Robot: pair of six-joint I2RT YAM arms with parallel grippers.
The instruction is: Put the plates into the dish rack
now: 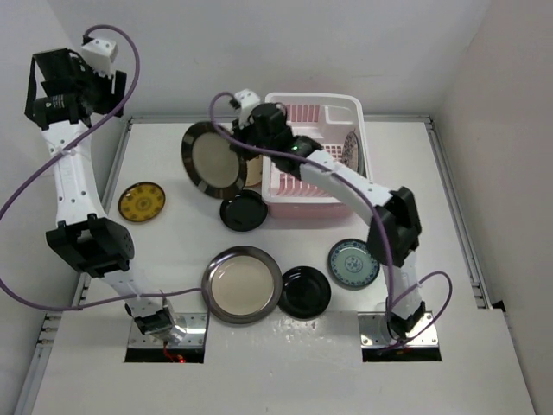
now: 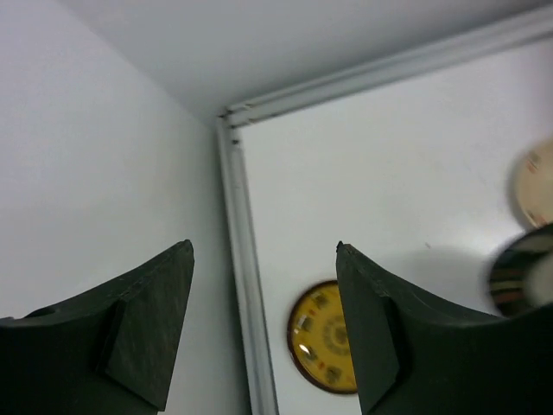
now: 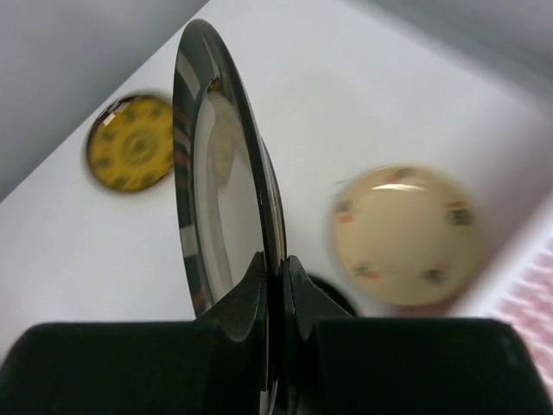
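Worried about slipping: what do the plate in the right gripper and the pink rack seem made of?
The held plate looks like polished metal, possibly glazed ware: dark rim, silvery face with mirror-like reflections. The dish rack looks like moulded plastic, fairly matte: pale pink, rounded corners, slotted walls.

Eight plates [image 1: 242, 284] and one dish rack [image 1: 315, 98] are in view.

dish rack [image 1: 294, 207]: patterned plate [image 1: 351, 151] upright inside | black-rimmed silver plate [image 1: 212, 160]: on edge, aloft, left of it
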